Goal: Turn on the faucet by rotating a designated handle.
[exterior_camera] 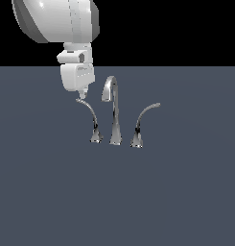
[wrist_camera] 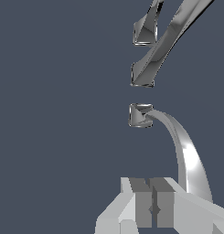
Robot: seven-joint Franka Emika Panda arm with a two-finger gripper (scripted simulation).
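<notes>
Exterior view first: the faucet sits on a flat slate-grey surface, roughly in the middle of the scene. It's a shiny chrome set with a tall gooseneck spout in the centre and a curved lever on each side. The handle is the lever on the exterior view's left, arching up and outward from its little flared base. The other lever mirrors it on the exterior view's right. The white arm comes down from the top on the exterior view's left, and the gripper is right at the upper tip of the handle, looking like it touches it, though I can't be sure from here.

Wrist view: the handle sweeps from its small base toward the camera and passes just beside the gripper. The two grey fingers are pressed together with only a thin seam between them, so closed, with nothing pinched in there. The handle runs alongside them rather than between. Further off, the spout base and the other lever's base line up behind.
</notes>
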